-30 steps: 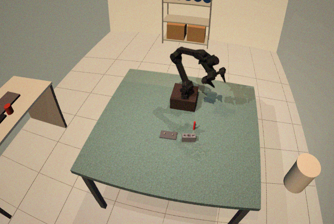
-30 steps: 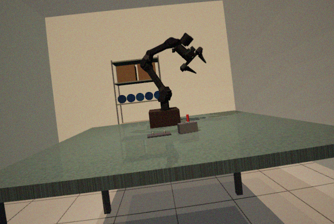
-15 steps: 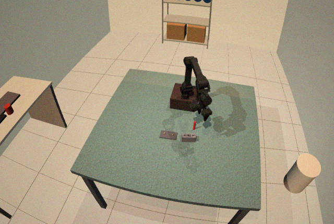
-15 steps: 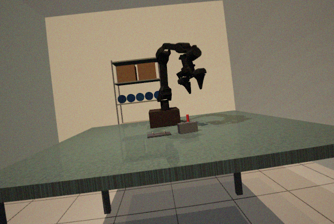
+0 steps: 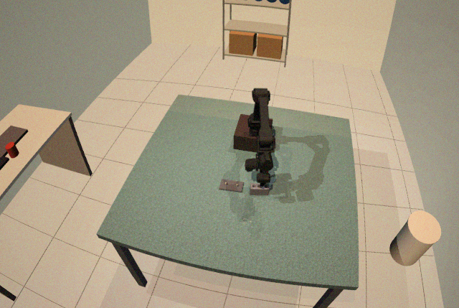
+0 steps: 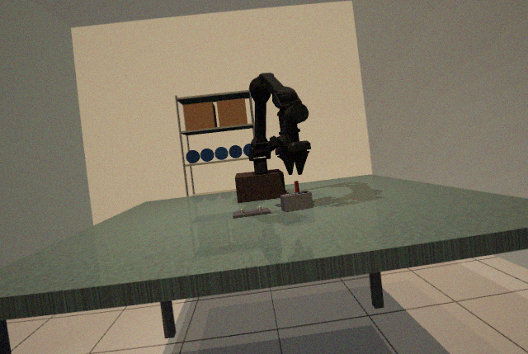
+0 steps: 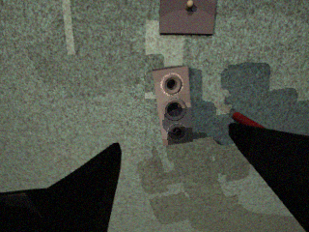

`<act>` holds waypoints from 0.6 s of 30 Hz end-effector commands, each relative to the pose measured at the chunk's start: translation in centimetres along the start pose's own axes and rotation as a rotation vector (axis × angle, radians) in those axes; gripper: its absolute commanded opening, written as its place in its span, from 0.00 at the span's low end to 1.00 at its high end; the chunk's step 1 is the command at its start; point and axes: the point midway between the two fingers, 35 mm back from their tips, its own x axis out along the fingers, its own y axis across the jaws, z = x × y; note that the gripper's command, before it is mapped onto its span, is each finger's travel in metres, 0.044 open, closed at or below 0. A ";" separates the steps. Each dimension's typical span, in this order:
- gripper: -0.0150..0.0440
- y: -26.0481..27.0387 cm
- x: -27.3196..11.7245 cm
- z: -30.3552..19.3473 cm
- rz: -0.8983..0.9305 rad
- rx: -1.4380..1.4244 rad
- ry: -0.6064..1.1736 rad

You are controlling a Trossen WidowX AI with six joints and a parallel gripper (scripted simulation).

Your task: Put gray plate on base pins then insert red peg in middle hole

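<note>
The gray plate point(image 5: 259, 192) point(image 6: 297, 203) point(image 7: 185, 96), a block with three holes in a row, rests on the table beside the base. The base point(image 5: 232, 188) point(image 6: 252, 214) point(image 7: 176, 24) lies flat with two small upright pins; the wrist view shows only its near end and one pin. The red peg point(image 6: 296, 186) point(image 7: 246, 119) stands upright behind the plate; the right finger partly covers it in the wrist view, and the arm hides it in the top view. My gripper point(image 6: 294, 173) point(image 7: 175, 138) is open and empty, pointing down above the peg and plate.
The arm's brown mounting block point(image 5: 246, 143) point(image 6: 260, 188) stands behind the parts on the green table point(image 5: 178, 200) point(image 6: 162, 247). A side table point(image 5: 46, 126) with a red cylinder point(image 5: 12, 149), a shelf rack point(image 5: 255, 26) and a pale cylinder point(image 5: 424, 228) stand away from the work table.
</note>
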 end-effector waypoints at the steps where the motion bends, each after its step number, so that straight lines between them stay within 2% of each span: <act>1: 1.00 -0.5 3.0 0.0 -0.034 0.007 -0.006; 18: 1.00 -0.9 5.9 0.3 -0.035 0.007 -0.006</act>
